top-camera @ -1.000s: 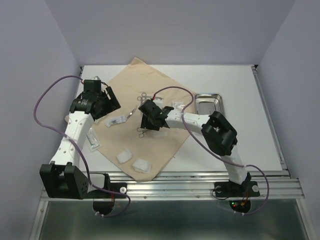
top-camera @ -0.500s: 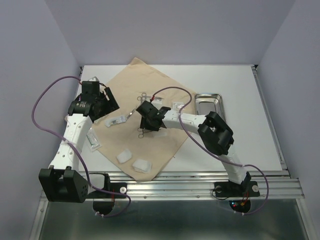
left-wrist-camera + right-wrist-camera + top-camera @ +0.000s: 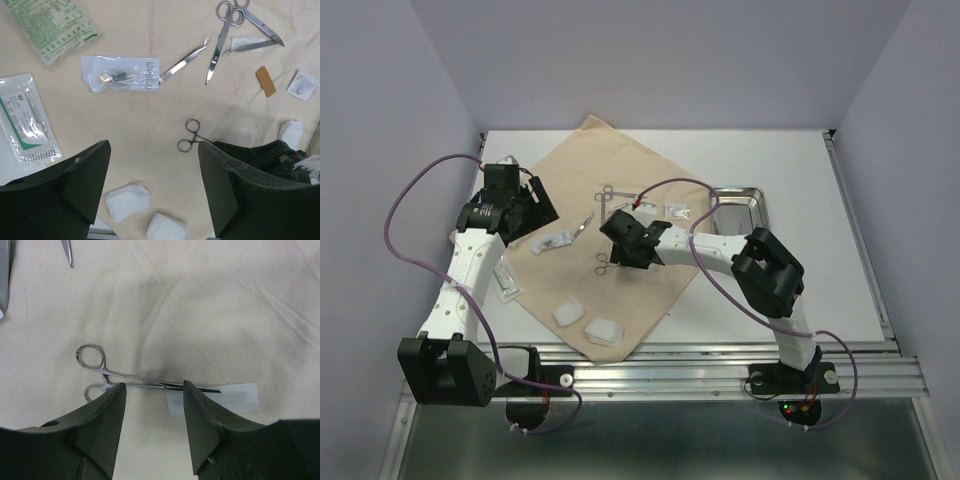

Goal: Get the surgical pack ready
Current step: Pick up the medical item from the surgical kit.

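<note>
Black-fingered, the right tool (image 3: 154, 389) hangs low over the cloth (image 3: 225, 315), jaws apart and nothing clamped. Forceps (image 3: 131, 377) lie flat across the gap between its fingers. Their ring handles show beside one finger, and the closed tip pokes out past the other onto a white strip (image 3: 235, 394). Whether the fingers touch the steel I cannot tell. The left tool (image 3: 154, 150) hovers higher over the cloth's left side, jaws wide apart, holding nothing.

Around the forceps the cloth is mostly bare. Farther out lie bent-tipped tweezers (image 3: 185, 62), one end touching a clear packet (image 3: 120, 74), and scissors (image 3: 218, 45) just beside them. A brown plaster (image 3: 265, 81) and a small white sachet (image 3: 303, 85) sit to the right of those. A green-printed packet (image 3: 50, 25) lies at the far left, and a white packet (image 3: 22, 120) lies across the cloth's left edge. Two gauze pads (image 3: 568, 312) sit close together near the cloth's near corner.

The tray (image 3: 738, 189) stands on the bare table (image 3: 800, 150) just off the cloth's right corner, apart from the instruments and partly hidden by the right arm. The cloth is beige and woven, spread corner-on like a diamond, with soft creases running through it.
</note>
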{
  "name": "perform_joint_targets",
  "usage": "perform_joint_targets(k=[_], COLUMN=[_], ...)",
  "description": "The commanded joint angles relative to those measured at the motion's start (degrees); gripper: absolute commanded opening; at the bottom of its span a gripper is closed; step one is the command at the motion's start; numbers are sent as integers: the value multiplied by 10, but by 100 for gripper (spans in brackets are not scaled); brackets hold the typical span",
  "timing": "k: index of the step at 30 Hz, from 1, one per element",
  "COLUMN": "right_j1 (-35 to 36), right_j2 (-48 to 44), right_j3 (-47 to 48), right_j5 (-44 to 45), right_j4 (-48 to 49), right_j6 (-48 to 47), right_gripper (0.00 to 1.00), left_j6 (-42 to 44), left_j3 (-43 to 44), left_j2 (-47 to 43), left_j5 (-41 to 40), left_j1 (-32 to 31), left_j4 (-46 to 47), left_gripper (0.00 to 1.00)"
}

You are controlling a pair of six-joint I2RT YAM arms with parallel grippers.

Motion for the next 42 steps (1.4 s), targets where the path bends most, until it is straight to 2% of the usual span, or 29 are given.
perform_joint_targets(k=[1,10,21,35,38,42], right_j1=[20,36,11,-27,-27,-27], right_j2=[-32,-8,26,138,175,182], right_j3=[12,5,38,171,227,250], right_j5=[31,-38,-16,-45,-42,-12], right_j4=[6,44,36,2,-39,-56], right_j6=[-9,-13,-16,-67,-80,-99], right_gripper=[55,56,59,59,57,40], left_j6=[10,11,10,13,14,14], left_j3=[-2,-2,-10,-14,-15,-17], left_j2=[-18,-15,-23,-24,-24,-24], left_j5=[-7,-7,-8,-8,-8,-8], left_j1=[4,4,4,4,4,4], left_j4=[11,12,10,11,12,13], left_gripper=[82,82,82,83,82,82])
